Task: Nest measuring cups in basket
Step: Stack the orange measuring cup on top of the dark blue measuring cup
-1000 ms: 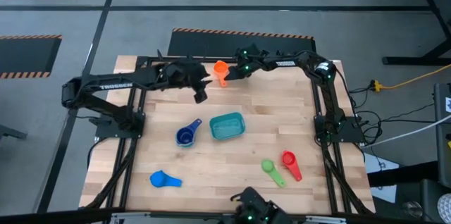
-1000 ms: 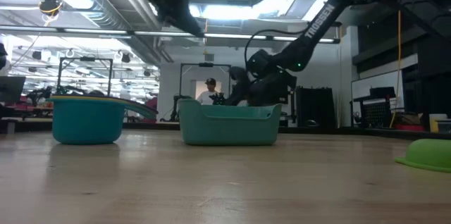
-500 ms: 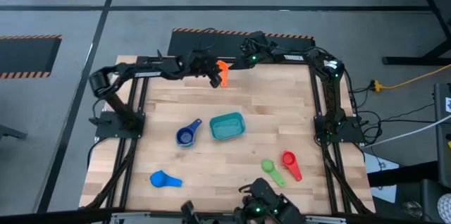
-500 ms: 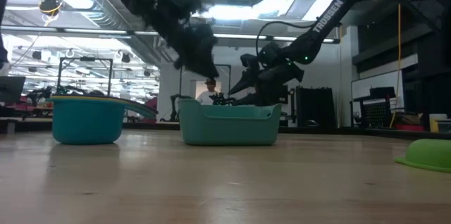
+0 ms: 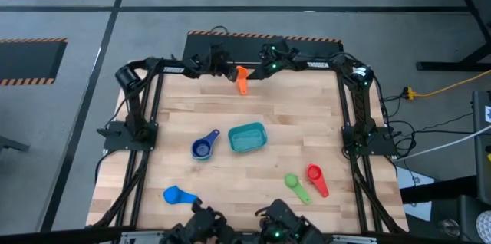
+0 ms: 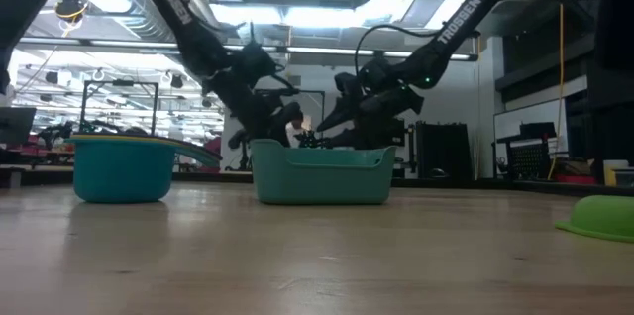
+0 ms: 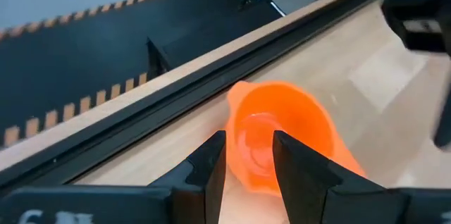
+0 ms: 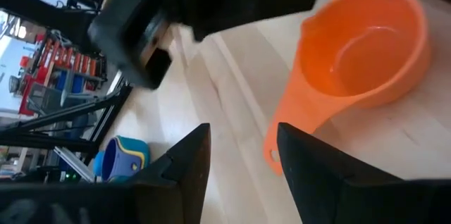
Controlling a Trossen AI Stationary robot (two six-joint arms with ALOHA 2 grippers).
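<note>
The orange measuring cup [image 5: 241,74] stands on the table near the far edge, its handle [image 5: 243,87] pointing toward the near side. My left gripper [image 5: 229,72] is open at the cup's left side, its fingertips right at the cup [image 7: 282,129]. My right gripper [image 5: 256,72] hangs open just right of the cup [image 8: 366,48], clear of it. The teal basket [image 5: 247,136] sits mid-table. A dark blue cup [image 5: 202,147] nested inside others lies left of the basket. The light blue [image 5: 177,195], green [image 5: 294,184] and red [image 5: 315,177] cups lie nearer the front. My left gripper comes at the orange cup's rim [image 7: 243,122] slanting down from the table's left. Its open fingertips overlap the cup in the wrist view. I cannot tell whether they touch it.
A black frame rail [image 7: 141,122] runs along the far table edge just behind the orange cup. Bare wood lies between the orange cup and the basket [image 6: 322,174].
My left gripper has swung toward the table's far edge and right, sunk, and rolled, arriving at the orange cup's left side. My right gripper has risen slightly. The orange cup has stayed where it was.
</note>
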